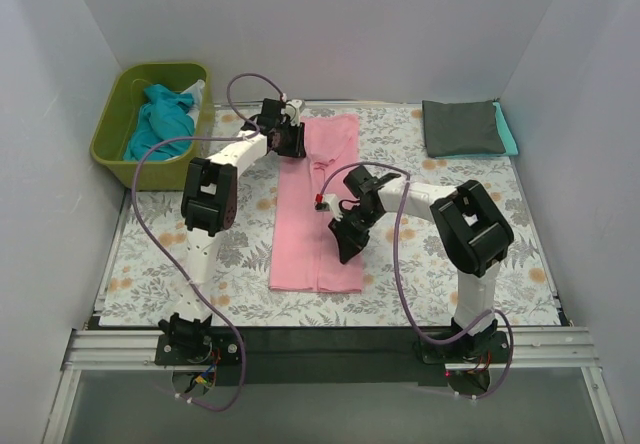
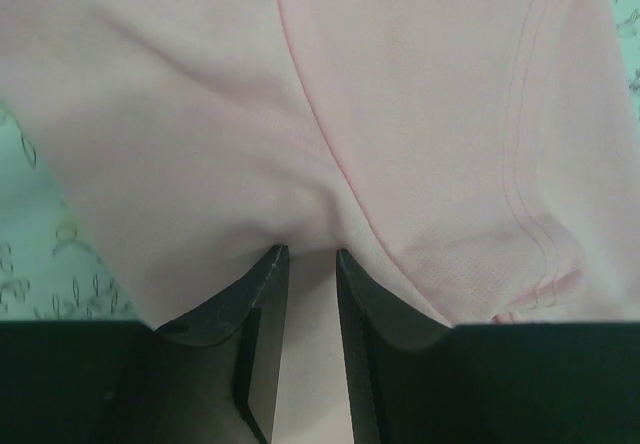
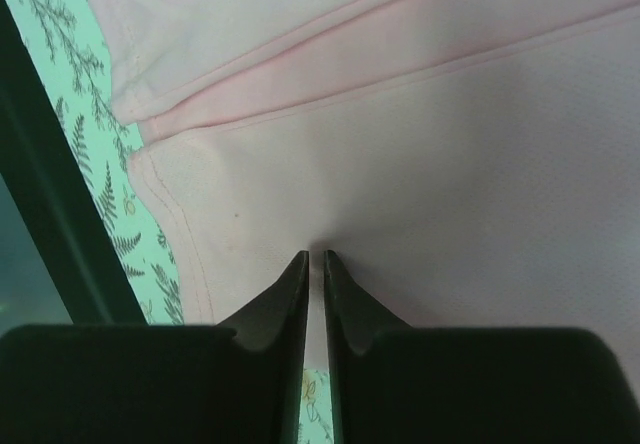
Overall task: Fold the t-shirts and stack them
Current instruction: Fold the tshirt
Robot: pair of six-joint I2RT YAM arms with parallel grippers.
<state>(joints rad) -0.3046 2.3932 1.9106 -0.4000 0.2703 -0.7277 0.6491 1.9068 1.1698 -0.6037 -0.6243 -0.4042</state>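
A pink t-shirt (image 1: 300,234) lies as a long folded strip down the middle of the table. My left gripper (image 1: 291,142) is at its far left edge; in the left wrist view the gripper (image 2: 310,254) is slightly open over the pink cloth (image 2: 400,114). My right gripper (image 1: 345,242) is at the strip's right edge near the front; in the right wrist view the gripper (image 3: 315,256) is nearly closed on the pink cloth (image 3: 450,144). A folded dark grey t-shirt (image 1: 460,126) lies on a teal one (image 1: 510,134) at the back right.
An olive-green tub (image 1: 105,134) at the back left holds crumpled teal t-shirts (image 1: 160,119). The floral table cloth (image 1: 420,264) covers the table. White walls close in the back and both sides. A dark rail (image 1: 330,342) runs along the near edge.
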